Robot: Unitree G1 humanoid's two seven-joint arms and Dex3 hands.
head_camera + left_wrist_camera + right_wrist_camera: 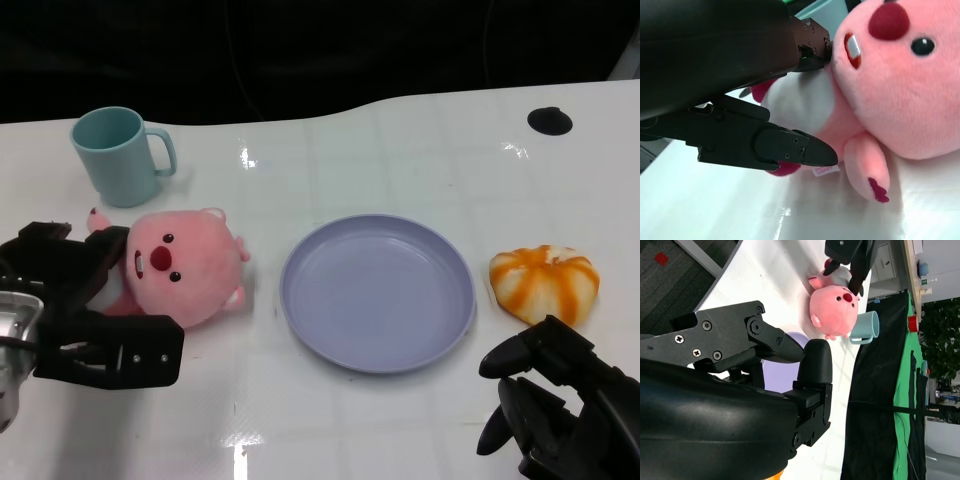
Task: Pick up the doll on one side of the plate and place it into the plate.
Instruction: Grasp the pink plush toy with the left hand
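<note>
— What does the doll look like from where you sit?

— I see a pink plush doll (178,271) with a big round head, black bead eyes, a dark red nose, a white belly and dark red tips on its paws. It lies on the white table (400,420) to the left of the purple plate (377,291), near it but apart, with nothing on the plate itself.

— Any writing on it?

— In the left wrist view I can make out a small white tag with pink lettering by its lower body, but it is too small for me to read.

— And the hands?

— My left hand (75,300) is at the doll's body, its fingers (795,150) spread around it on both sides; one finger seems to touch the doll near the head, yet I cannot tell whether it truly grips. My right hand (555,405) hangs over the table's near right edge with fingers loosely curled and holding nothing, just in front of an orange and white striped toy pumpkin (544,283).

— Anything else?

— A teal mug (120,155) stands behind the doll.
</note>
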